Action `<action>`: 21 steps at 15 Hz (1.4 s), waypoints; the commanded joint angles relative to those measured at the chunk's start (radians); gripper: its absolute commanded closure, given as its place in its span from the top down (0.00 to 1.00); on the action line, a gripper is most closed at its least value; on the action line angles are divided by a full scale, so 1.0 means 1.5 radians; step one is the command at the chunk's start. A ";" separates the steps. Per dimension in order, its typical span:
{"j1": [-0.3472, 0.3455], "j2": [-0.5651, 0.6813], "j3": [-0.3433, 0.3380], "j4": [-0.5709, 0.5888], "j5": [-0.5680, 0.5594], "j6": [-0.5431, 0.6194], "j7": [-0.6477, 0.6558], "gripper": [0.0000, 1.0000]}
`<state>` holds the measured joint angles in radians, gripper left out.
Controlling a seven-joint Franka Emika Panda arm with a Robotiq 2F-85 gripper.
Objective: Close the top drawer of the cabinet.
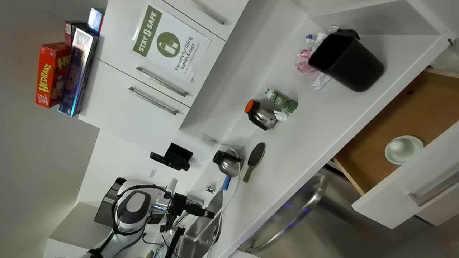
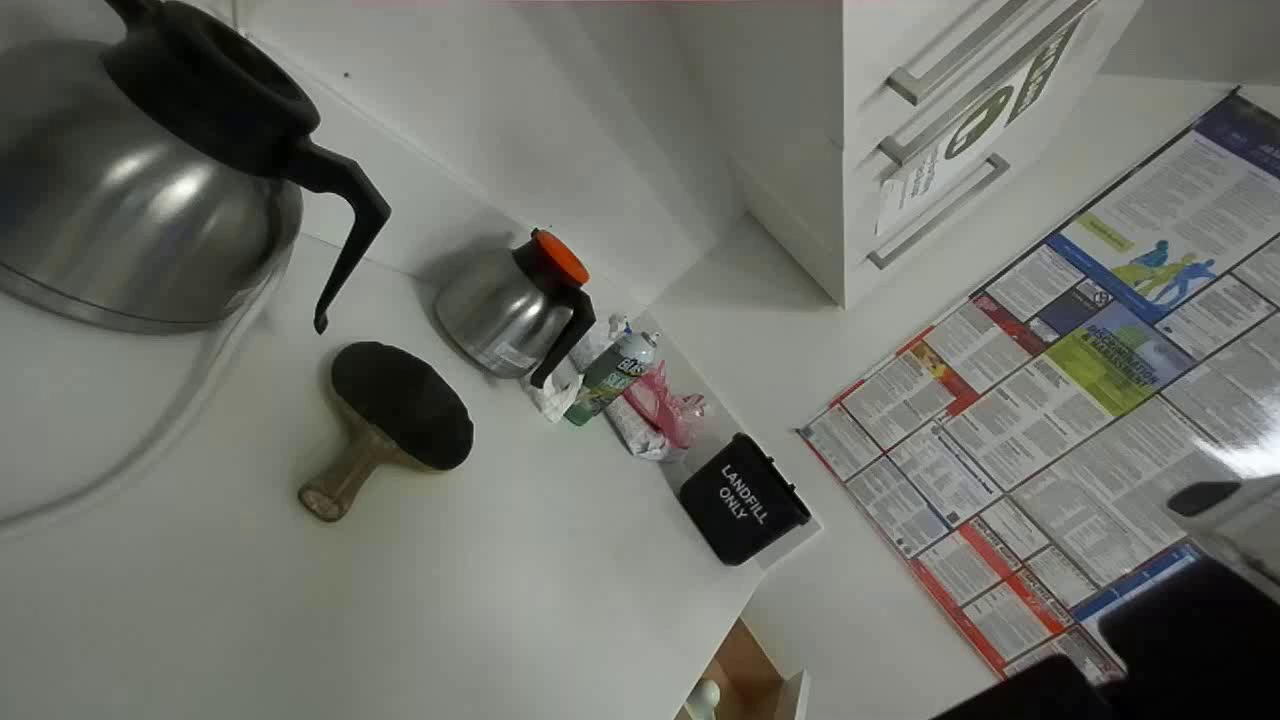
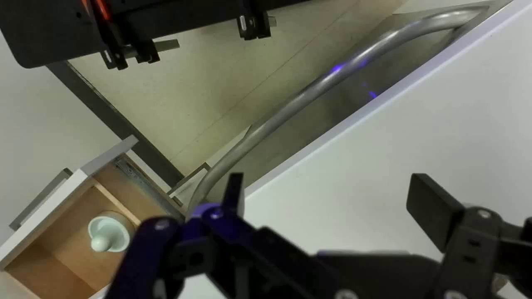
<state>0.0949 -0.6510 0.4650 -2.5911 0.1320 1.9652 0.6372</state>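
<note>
Gripper [image 3: 331, 200], wrist view: jaws released, standing wide apart with nothing grasped; white worktop [image 3: 365, 166] shows between them.
Top drawer [image 3: 45, 215], wrist view: pulled out at the left, well apart from the gripper, bar handle [image 3: 35, 200] on its outer face.
Pale bowl [image 3: 124, 234], wrist view: inside the drawer, with a rounded piece [image 3: 102, 244] in it.
Cabinet [image 1: 322, 118], in an exterior view: the drawer juts from its near side at the right, front panel [image 1: 387, 204] foremost; the gripper hangs at the left near the sink [image 1: 202, 229], well apart from it.
Landfill bin [image 2: 745, 500], in an exterior view: at the worktop's far end; a corner of the open drawer shows past the edge.
Dark shapes [image 2: 1190, 630], in an exterior view: at the right, too blurred to name; jaws cannot be told there.
Step in hand: judged the approach, no contact with the drawer yet.
Next move: probably carrying the gripper along the worktop to the drawer, coming down outside the front panel and pressing it squarely inward; gripping seems unnecessary.
</note>
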 commanded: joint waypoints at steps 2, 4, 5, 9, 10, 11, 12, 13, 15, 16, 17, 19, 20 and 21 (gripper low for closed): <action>0.019 0.006 -0.017 0.000 -0.012 0.000 0.010 1.00; 0.019 0.006 -0.017 0.000 -0.012 0.000 0.010 1.00; 0.019 0.006 -0.017 0.000 -0.012 0.000 0.010 1.00; 0.015 -0.031 -0.047 -0.003 -0.017 0.003 0.004 1.00; 0.008 -0.052 -0.069 -0.006 -0.016 0.003 -0.002 1.00; 0.001 -0.071 -0.088 -0.008 -0.015 0.003 -0.005 1.00; -0.008 -0.092 -0.114 -0.013 -0.013 0.003 -0.011 1.00; -0.020 -0.112 -0.143 -0.018 -0.013 0.004 -0.020 1.00; -0.055 -0.144 -0.197 -0.023 -0.017 0.007 -0.034 1.00; -0.075 -0.156 -0.226 -0.024 -0.018 0.010 -0.048 1.00; -0.100 -0.164 -0.256 -0.027 -0.024 0.018 -0.065 1.00; -0.147 -0.168 -0.308 -0.021 -0.037 0.023 -0.112 1.00; -0.172 -0.162 -0.334 -0.016 -0.046 0.028 -0.139 1.00; -0.191 -0.153 -0.359 -0.011 -0.056 0.032 -0.170 1.00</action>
<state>-0.1107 -0.8888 -0.0008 -2.6037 0.0750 1.9721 0.4785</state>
